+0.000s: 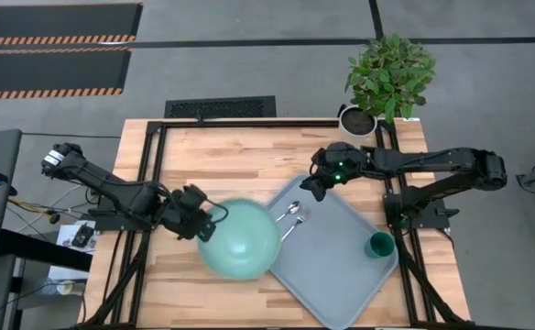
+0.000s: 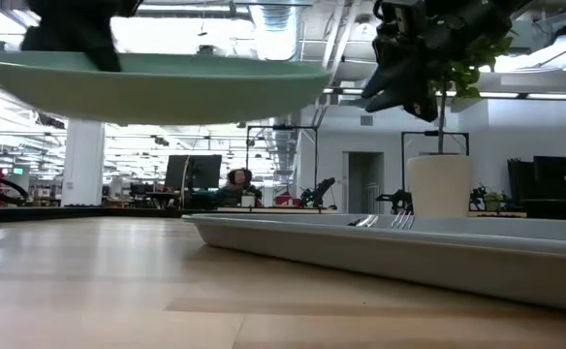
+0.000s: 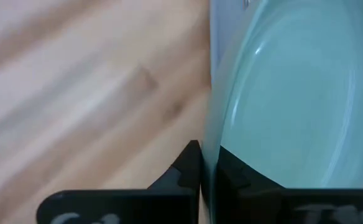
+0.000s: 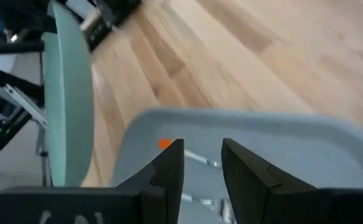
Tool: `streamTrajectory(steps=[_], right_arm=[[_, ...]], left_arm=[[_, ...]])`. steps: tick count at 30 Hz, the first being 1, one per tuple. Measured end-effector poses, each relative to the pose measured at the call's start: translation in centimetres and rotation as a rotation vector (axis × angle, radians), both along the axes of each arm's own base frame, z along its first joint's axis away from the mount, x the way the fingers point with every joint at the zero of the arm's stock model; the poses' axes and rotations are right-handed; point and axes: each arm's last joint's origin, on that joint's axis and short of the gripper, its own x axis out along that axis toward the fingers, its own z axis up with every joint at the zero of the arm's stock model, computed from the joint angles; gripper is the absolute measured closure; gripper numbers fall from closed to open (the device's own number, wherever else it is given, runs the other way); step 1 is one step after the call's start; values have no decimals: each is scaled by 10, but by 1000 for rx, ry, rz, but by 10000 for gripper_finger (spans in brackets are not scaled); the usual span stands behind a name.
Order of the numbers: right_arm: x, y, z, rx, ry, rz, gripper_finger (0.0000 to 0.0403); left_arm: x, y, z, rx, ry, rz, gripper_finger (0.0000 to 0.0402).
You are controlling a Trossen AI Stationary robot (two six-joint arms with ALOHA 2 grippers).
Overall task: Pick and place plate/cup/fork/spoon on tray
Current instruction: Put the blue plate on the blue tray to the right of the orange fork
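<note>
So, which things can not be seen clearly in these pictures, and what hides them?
- Fork and spoon: high view, small; low view, the tray rim hides all but their tips.
- Cup: seen only in the high view.
- Plate: left wrist view, cut off by the edges.
- Left gripper: low view, cut off by the top edge.

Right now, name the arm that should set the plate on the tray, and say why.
Left. The left gripper already clamps the plate by its rim, lifted off the table beside the tray. The right gripper hangs open and empty over the tray's far corner, near the fork and spoon.
</note>
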Motion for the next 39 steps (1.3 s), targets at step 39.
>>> streamTrajectory(steps=[39], right_arm=[[8,1,16,-311,-138,-365,256]], left_arm=[[13,78,24,571,-224,511,401]])
